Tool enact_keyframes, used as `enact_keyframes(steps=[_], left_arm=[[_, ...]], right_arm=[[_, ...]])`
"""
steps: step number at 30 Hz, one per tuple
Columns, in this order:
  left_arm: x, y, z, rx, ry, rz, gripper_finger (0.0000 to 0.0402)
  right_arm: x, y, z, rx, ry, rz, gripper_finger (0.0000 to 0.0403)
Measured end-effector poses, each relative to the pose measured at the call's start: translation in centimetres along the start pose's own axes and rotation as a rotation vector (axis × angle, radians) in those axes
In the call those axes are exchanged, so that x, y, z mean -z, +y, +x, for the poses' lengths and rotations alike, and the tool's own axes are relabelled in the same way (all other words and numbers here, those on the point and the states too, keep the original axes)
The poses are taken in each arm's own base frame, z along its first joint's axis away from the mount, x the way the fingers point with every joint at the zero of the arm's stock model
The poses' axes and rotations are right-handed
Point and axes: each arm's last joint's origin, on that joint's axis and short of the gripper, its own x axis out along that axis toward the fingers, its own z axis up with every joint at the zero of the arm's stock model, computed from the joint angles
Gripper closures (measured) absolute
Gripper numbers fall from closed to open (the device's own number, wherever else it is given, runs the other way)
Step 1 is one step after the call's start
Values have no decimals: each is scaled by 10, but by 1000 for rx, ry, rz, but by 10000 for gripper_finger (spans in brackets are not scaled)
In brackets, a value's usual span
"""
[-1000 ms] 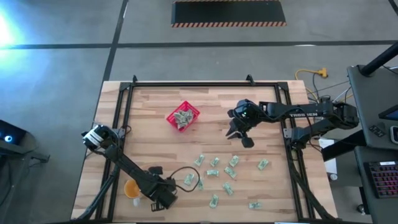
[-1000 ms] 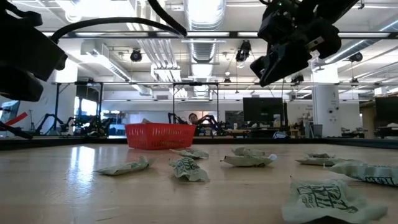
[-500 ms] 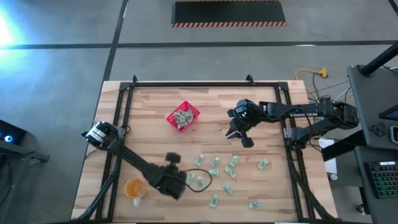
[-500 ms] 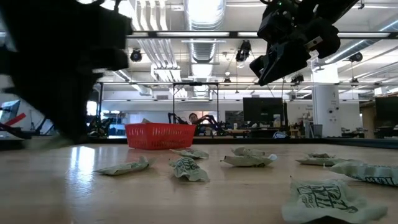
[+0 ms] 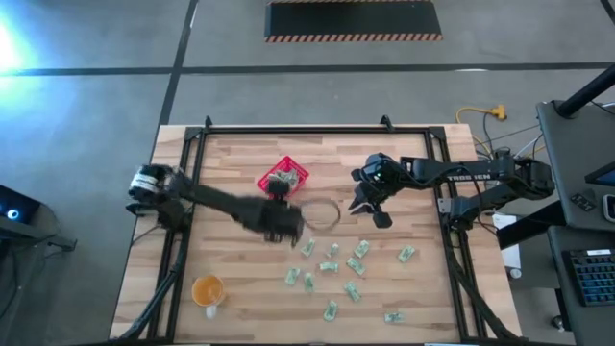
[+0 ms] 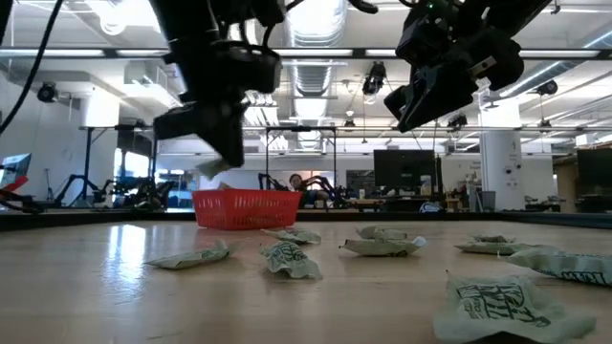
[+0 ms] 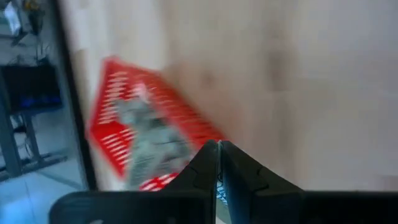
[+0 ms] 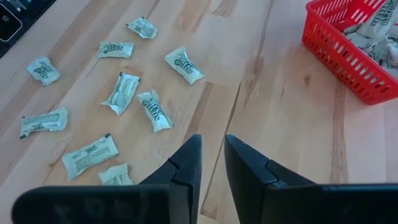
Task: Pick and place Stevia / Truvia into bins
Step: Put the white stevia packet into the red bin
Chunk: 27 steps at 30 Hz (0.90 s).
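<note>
Several pale green and white Stevia packets (image 5: 332, 264) lie flat and scattered on the near right half of the table, also visible in the low view (image 6: 287, 258) and the right wrist view (image 8: 121, 93). The red basket (image 5: 282, 180) stands on the table's middle far part and holds more packets (image 8: 373, 25). My left gripper (image 5: 285, 219) is raised just near of the basket (image 7: 143, 137), blurred, shut on a pale packet (image 6: 215, 168). My right gripper (image 5: 370, 207) hangs open above bare wood, right of the basket. My left gripper pinches a small pale packet between its two fingers (image 7: 205, 162); only a thin sliver of it (image 7: 217, 183) shows between them. In the low view the packet (image 6: 215, 168) is lifted clear of the table, at the fingers' lower end. Which part of it is held I cannot tell.
An orange round cup (image 5: 207, 288) stands near the table's near left corner. A black frame (image 5: 288, 128) runs along the table's far and side edges. A loop of cable (image 5: 322, 211) hangs beside the left gripper. Bare wood lies left of the basket.
My left arm has swept fast from the near left part of the table, beside the orange cup, up and toward the far edge, arriving just near of the red basket. Its fingers stay shut.
</note>
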Motion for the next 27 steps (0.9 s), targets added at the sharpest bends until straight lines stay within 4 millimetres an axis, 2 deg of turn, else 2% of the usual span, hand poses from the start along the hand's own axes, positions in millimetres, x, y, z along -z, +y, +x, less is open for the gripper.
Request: enact_keyframes(steps=[6, 10, 14, 18, 27], left_arm=[[17, 62, -2, -61, -90, -137, 402], [35, 83, 6, -16, -185, -213, 402], [56, 88, 21, 24, -241, -245, 402], [74, 82, 34, 34, -226, -262, 402], [79, 75, 40, 33, -251, -271, 402]], right_arm=[[1, 0, 0, 0, 2, 1, 343], [1, 0, 0, 0, 2, 0, 341], [1, 0, 0, 1, 1, -3, 345], [1, 0, 0, 1, 1, -3, 346], [0, 0, 0, 4, -6, -6, 346]])
